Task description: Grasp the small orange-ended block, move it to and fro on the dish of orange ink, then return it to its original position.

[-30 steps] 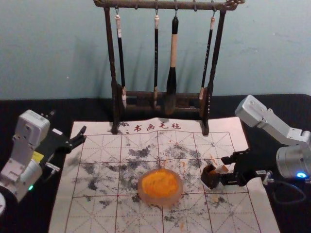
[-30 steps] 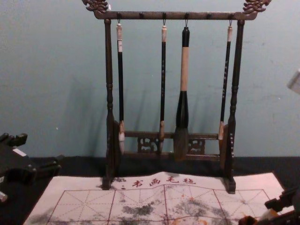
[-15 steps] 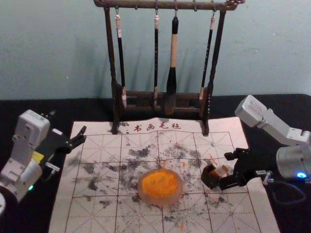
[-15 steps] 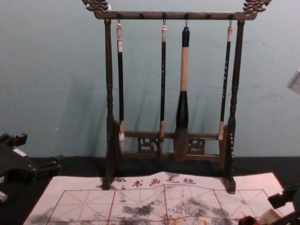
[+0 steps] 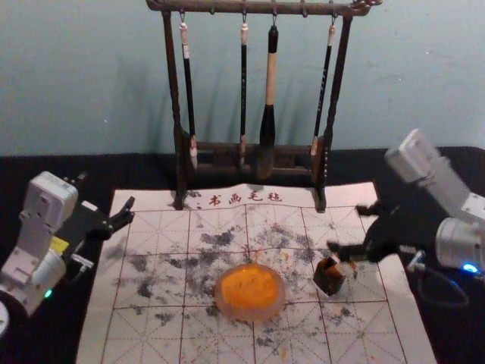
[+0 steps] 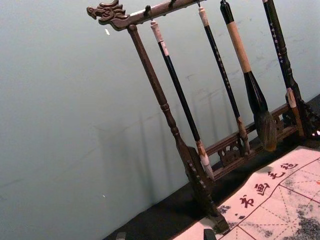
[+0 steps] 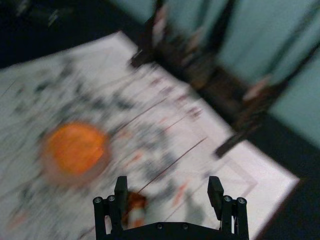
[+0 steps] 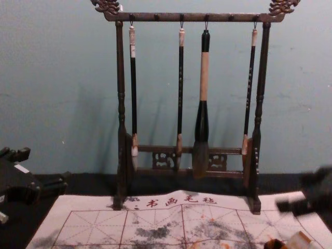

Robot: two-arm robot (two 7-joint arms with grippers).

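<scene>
My right gripper (image 5: 347, 230) is open just above and behind the small block (image 5: 345, 268), with nothing between its fingers; the right wrist view shows the gripper (image 7: 168, 187) spread too. The pale, orange-marked block rests against a small dark holder (image 5: 329, 279) on the mat's right side; its lower part is partly hidden. The round dish (image 5: 250, 291) of orange ink lies to their left. In the right wrist view the block (image 7: 136, 218) is blurred beside one finger. My left gripper (image 5: 106, 192) stays parked open at the mat's far-left edge.
An ink-stained white calligraphy mat (image 5: 144, 334) covers the middle of the black table (image 5: 45, 168). Behind the dish, a dark wooden rack (image 5: 179, 114) with several hanging brushes stands at the mat's back edge.
My right gripper has opened wider, let go of the block and risen, moving back and rightward. The block stays at the dark holder. The left arm is unmoved.
</scene>
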